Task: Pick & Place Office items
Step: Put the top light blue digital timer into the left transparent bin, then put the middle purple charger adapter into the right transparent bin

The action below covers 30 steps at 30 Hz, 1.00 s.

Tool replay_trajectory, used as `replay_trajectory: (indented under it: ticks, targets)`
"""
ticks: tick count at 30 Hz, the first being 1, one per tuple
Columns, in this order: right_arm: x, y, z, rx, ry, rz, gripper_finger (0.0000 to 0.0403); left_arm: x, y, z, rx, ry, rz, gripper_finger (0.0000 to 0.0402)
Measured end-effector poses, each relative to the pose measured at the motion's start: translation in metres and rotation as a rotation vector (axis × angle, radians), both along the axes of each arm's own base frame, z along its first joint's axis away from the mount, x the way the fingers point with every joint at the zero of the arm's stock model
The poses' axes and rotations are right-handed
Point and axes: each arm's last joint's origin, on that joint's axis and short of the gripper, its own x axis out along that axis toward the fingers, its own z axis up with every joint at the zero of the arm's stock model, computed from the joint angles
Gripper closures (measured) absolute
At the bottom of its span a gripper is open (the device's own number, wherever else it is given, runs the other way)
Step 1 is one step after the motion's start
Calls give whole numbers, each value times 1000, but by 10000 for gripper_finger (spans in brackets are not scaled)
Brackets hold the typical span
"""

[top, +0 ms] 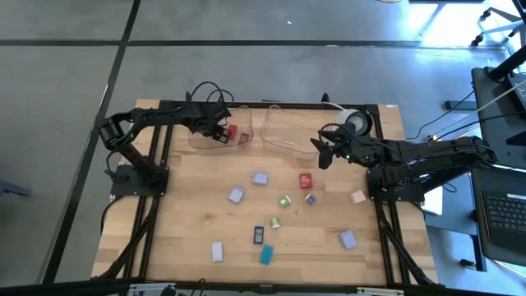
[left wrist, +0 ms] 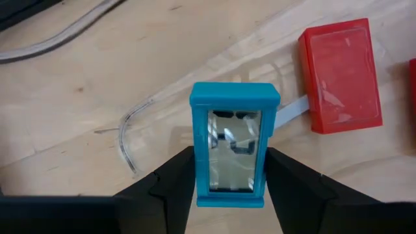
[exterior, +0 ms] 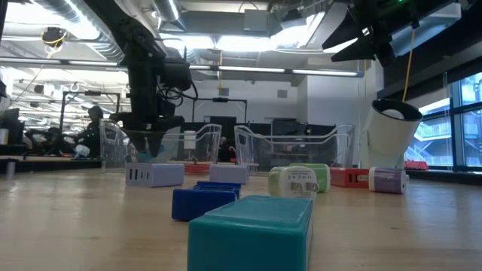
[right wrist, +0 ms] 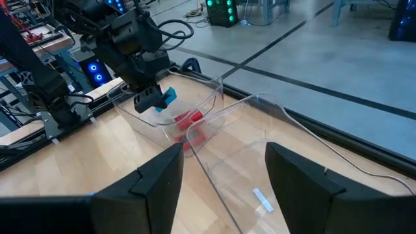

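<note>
My left gripper (top: 220, 131) hangs over the left clear tray (top: 201, 141) at the far left, shut on a teal office item (left wrist: 234, 146) with a clear window. Two red items (top: 233, 131) (left wrist: 341, 75) lie on that tray's floor. My right gripper (right wrist: 224, 175) hovers open above the right clear tray (top: 283, 136), with nothing between its fingers. Several more items lie flat on the wooden table, among them a lilac one (top: 260, 178), a red one (top: 306, 180), a green one (top: 285, 201), a dark blue one (top: 258, 235) and a teal one (top: 266, 254). My left gripper pinches the teal item's two long sides (left wrist: 197, 175) between its two fingers, at the end nearer the wrist. The fingers come steeply from above and lie along it. In the right wrist view the item (right wrist: 168, 96) sits above the red pieces; whether it touches the tray floor I cannot tell.
A round white cup-like container with a black rim stands at the far right, to the right of the right tray. A pink item (top: 357, 196) and a lilac one (top: 348, 239) lie near the right arm's base. Cables run along the far edge. Black rails frame the table's left and right sides.
</note>
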Motion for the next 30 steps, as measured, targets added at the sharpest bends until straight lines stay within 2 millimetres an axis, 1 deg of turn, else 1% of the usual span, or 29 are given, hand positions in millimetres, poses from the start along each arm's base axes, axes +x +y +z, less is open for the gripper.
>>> replay_trajectory:
  ticks: [5, 8, 13, 16, 20, 25, 28, 30]
  targets:
    - [0, 0, 0, 2, 0, 3, 182, 0, 0, 0, 5, 2, 2, 188]
    - [0, 0, 0, 27, -18, -7, 182, 1, 0, 0, -9, -13, -5, 175]
    - [0, 0, 0, 80, -54, -28, 182, 3, 0, 1, -21, -46, 1, 174]
    - [0, 0, 0, 157, -106, -60, 182, 6, 1, 7, -42, -98, 14, 181]
    - [0, 0, -1, 243, -152, -85, 182, 12, 5, 29, -19, -185, 2, 191]
    - [1, 3, -3, 277, -111, 12, 182, 18, 3, 70, 26, -338, -23, 201]
    - [1, 5, -4, 304, -97, 66, 182, 24, -8, 95, 72, -455, -72, 204]
    - [1, 5, -4, 312, -89, 83, 182, 29, -20, 110, 105, -548, -129, 205]
